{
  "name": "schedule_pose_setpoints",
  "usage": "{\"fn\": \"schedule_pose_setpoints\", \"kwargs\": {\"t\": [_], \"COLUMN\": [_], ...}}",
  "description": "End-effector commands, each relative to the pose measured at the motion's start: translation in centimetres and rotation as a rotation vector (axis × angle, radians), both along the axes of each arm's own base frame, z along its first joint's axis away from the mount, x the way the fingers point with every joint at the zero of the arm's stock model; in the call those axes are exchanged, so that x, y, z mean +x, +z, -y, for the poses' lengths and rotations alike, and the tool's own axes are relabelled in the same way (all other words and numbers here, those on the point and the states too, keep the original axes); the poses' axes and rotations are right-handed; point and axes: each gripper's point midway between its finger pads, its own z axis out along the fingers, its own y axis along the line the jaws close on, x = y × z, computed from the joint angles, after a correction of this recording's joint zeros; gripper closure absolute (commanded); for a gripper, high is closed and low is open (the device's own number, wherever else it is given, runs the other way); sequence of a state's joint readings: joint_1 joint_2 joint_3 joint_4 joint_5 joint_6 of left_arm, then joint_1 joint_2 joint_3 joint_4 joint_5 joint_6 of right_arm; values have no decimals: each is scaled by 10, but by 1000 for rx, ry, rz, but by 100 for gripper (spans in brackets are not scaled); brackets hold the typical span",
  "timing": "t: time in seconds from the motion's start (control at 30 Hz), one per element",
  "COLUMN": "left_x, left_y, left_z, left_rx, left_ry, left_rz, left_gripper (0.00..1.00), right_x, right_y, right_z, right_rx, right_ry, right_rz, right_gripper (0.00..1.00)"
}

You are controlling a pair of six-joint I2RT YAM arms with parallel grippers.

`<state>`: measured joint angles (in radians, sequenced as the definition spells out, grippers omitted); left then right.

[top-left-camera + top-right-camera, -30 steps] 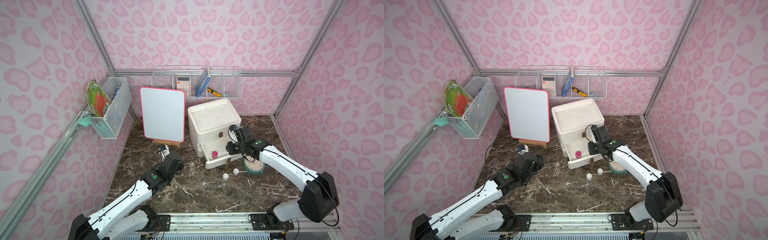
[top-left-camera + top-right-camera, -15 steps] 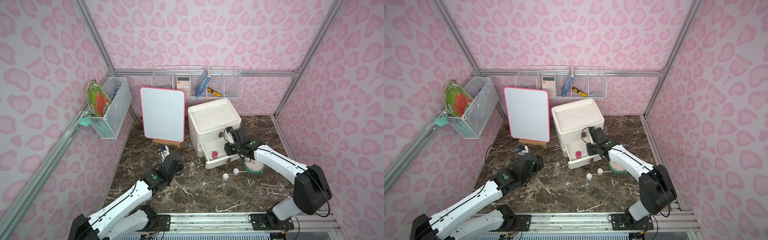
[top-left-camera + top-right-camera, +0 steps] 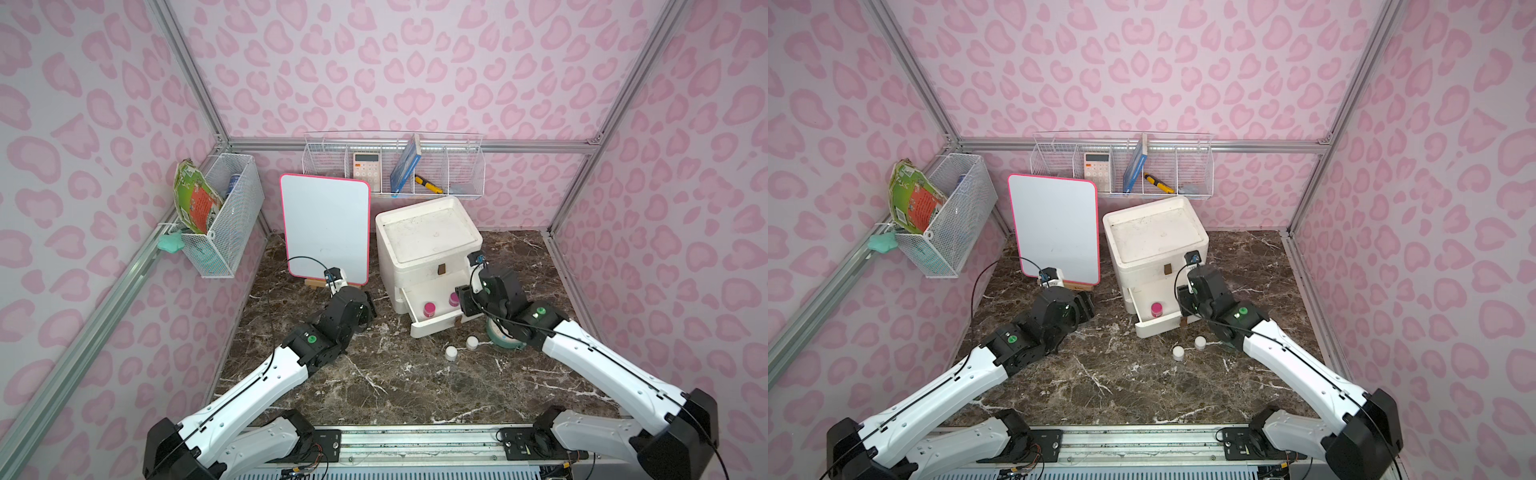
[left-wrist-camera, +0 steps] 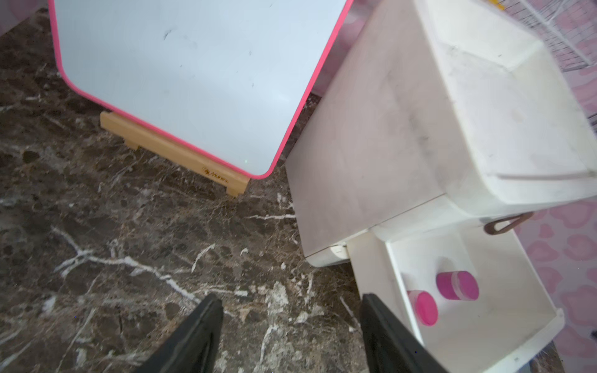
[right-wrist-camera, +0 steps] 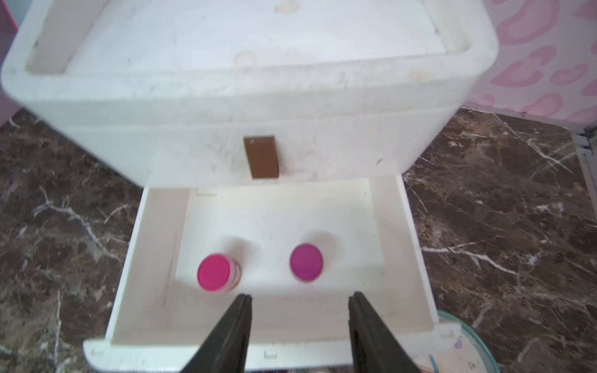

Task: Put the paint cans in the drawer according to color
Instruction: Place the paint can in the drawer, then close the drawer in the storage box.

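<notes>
Hovering above the open drawer [image 5: 155,252], the right gripper [image 5: 300,295] is released and empty — a magenta paint can [image 5: 306,261] and a second magenta can [image 5: 214,273] stand inside, just ahead of its fingertips. Two white paint cans [image 3: 451,353] sit in front of the drawer on the table [image 3: 395,386]. The left gripper [image 4: 290,295], well aside, is spread too — nothing between its jaws.

Left arm [image 3: 257,384], right arm [image 3: 602,365]: white shells, black joints, green dot markings [image 3: 310,338], thin black cables [image 3: 271,332], black tapered jaws.
</notes>
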<state>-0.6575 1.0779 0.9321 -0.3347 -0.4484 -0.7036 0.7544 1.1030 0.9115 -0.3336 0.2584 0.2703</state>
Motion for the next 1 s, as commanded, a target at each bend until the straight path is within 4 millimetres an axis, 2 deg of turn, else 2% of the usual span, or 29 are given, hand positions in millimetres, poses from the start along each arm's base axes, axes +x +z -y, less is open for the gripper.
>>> {"fn": "schedule_pose_setpoints", "kwargs": {"t": [0.0, 0.07, 0.13, 0.23, 0.3, 0.33, 0.5, 0.57, 0.77, 0.97], "left_x": [23, 36, 50, 73, 86, 91, 116, 125, 147, 160], "left_y": [37, 57, 70, 79, 76, 77, 60, 61, 40, 40], "left_z": [9, 14, 18, 19, 21, 23, 41, 44, 38, 41], "left_rx": [11, 8, -2, -14, -19, -24, -29, -31, -66, -73], "left_ry": [-24, -27, -24, 28, 38, 35, -14, -11, 33, 13], "left_rz": [80, 94, 107, 134, 111, 106, 44, 44, -6, -14], "left_gripper": [28, 25, 23, 21, 20, 20, 17, 16, 19, 23], "right_x": [-24, -50, -67, -74, -76, -76, -68, -62, -47, -39], "right_y": [22, 26, 21, -7, -29, -37, -72, -80, -80, -84], "right_z": [-9, -18, -17, -8, -2, 1, 17, 21, 24, 11], "right_rx": [22, 43, 66, 106, 111, 115, 191, 230, 246, 194], "right_ry": [46, 99, 104, 82, 69, 57, 2, -4, 2, 61], "right_rz": [212, 322, 372, 333, 301, 292, 222, 186, 200, 202], "right_gripper": [48, 47, 45, 42, 40, 40, 37, 37, 37, 38]}}
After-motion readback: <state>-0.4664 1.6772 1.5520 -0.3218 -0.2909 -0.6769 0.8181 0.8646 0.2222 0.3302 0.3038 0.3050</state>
